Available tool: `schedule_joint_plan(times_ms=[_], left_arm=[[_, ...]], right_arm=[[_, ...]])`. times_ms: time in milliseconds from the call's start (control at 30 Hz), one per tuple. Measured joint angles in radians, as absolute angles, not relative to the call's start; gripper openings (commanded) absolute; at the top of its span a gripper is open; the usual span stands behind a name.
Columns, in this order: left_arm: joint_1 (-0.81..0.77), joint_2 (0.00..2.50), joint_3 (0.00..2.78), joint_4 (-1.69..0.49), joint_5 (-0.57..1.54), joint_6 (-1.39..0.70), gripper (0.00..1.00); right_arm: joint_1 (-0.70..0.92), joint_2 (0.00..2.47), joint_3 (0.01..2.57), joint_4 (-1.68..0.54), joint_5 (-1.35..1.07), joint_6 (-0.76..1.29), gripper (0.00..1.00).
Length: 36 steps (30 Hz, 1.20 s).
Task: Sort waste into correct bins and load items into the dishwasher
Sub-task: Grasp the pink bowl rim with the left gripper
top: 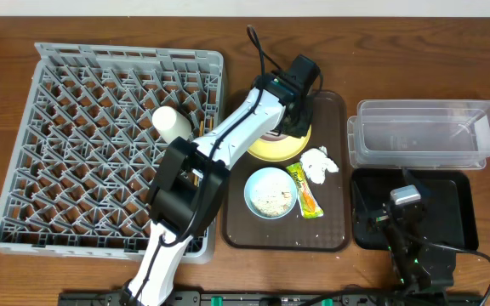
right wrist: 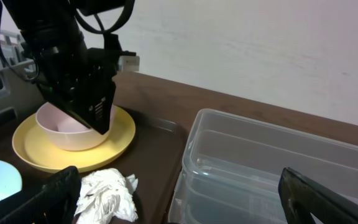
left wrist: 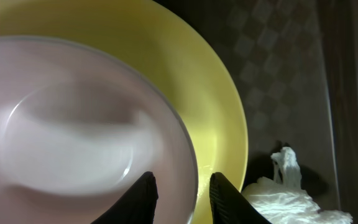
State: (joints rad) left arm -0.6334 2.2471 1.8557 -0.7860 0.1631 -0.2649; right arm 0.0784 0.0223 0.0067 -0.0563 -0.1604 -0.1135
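Note:
My left gripper point(top: 289, 119) is partly open over the round yellow plate point(top: 283, 151) on the brown tray. Its fingers point(left wrist: 184, 193) straddle the rim of the pale cream bowl point(left wrist: 73, 124), one inside and one outside over the plate point(left wrist: 222, 112). The bowl point(right wrist: 73, 130) sits on the plate point(right wrist: 114, 146). The crumpled napkin point(top: 319, 163) lies right of the plate. The green-and-yellow wrapper point(top: 305, 189) lies beside the light blue bowl point(top: 270, 191), which holds rice crumbs. The white cup point(top: 172, 121) lies in the grey dish rack point(top: 75, 102). My right gripper point(top: 402, 197) is open and empty point(right wrist: 185, 199) over the black tray point(top: 449, 212).
The clear tub point(top: 424, 134) stands behind the black tray, right of the brown serving tray point(top: 330, 229). The tub point(right wrist: 260, 162) and napkin point(right wrist: 107, 196) are close in front of my right gripper. The left arm reaches across the rack's right edge.

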Motion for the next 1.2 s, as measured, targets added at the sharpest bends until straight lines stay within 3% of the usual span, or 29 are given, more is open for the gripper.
schedule_joint_plan(times_ms=[500,600,967,1200], left_arm=[[-0.639,2.250,1.822,-0.787,0.097,-0.265,0.26],[-0.639,2.250,1.822,-0.784,0.083,-0.272,0.08],[-0.640,2.234,1.835,-0.805,0.053,-0.265,0.07],[-0.621,2.012,1.835,-0.812,0.070,-0.265,0.08]], right_arm=[[0.078,0.022,0.007,-0.056,-0.160,-0.113,0.99],[0.078,0.022,0.007,-0.056,-0.160,-0.113,0.99],[0.078,0.022,0.007,-0.056,-0.160,-0.113,0.99],[0.078,0.022,0.007,-0.056,-0.161,-0.113,0.99]])
